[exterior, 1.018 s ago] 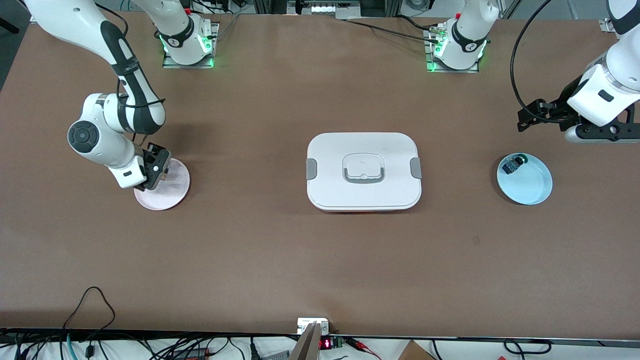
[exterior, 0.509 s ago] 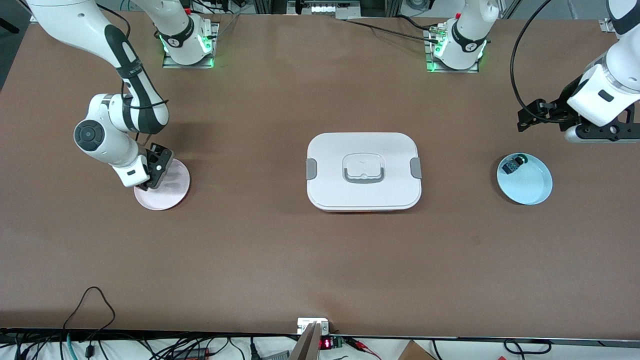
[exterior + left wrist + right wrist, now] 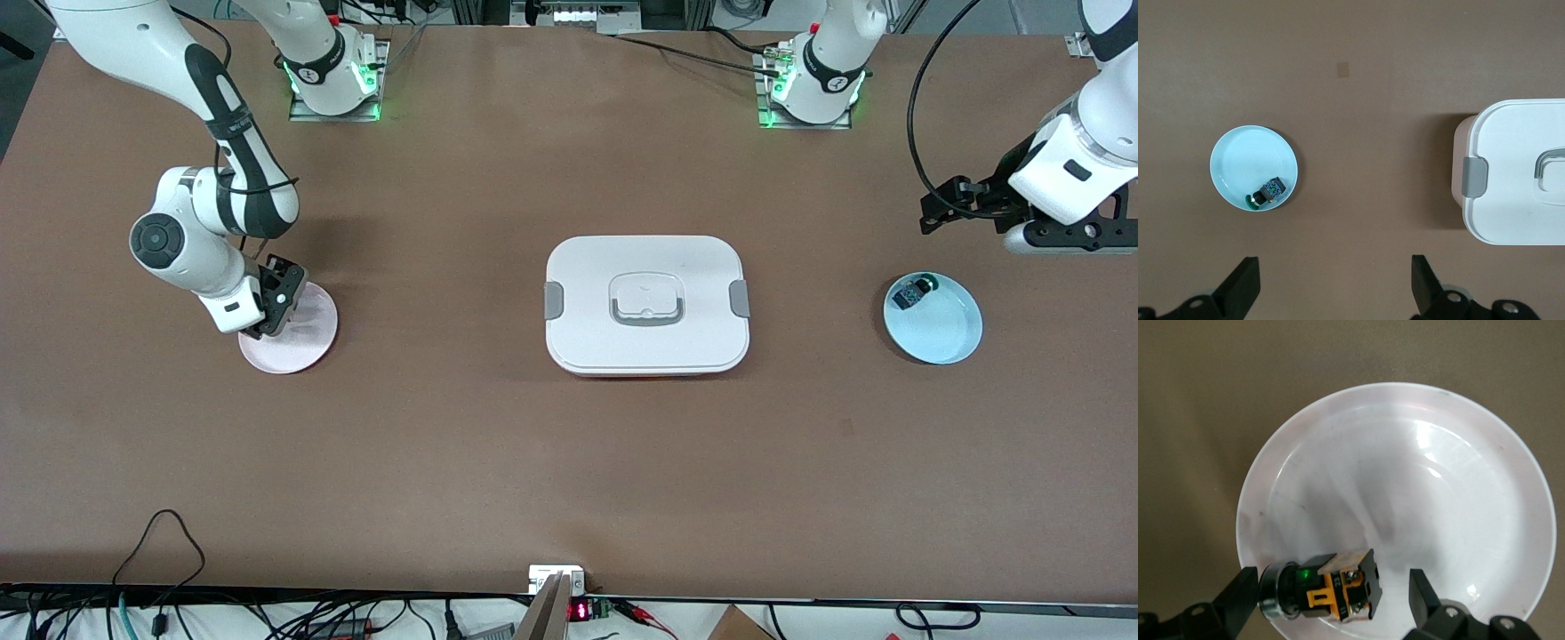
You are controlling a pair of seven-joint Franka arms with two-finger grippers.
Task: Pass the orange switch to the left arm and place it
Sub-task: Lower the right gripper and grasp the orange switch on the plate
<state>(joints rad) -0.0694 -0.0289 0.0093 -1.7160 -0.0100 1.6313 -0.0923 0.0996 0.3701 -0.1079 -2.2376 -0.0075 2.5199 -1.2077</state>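
The orange switch, black with an orange body, lies near the rim of the pink plate. My right gripper is open and low over that plate, one finger on each side of the switch. One finger is close to the switch's black cap and the other stands apart. In the front view my right gripper hides the switch. My left gripper is open and empty. It waits high over the table at the left arm's end. The white box sits mid-table and also shows in the left wrist view.
A light blue plate holding a small black component with green-blue parts lies near the left arm's end; plate and component also show in the left wrist view. Cables run along the table's near edge.
My right arm's wrist has shifted slightly, and its gripper stays low over the pink plate. The left arm has not moved.
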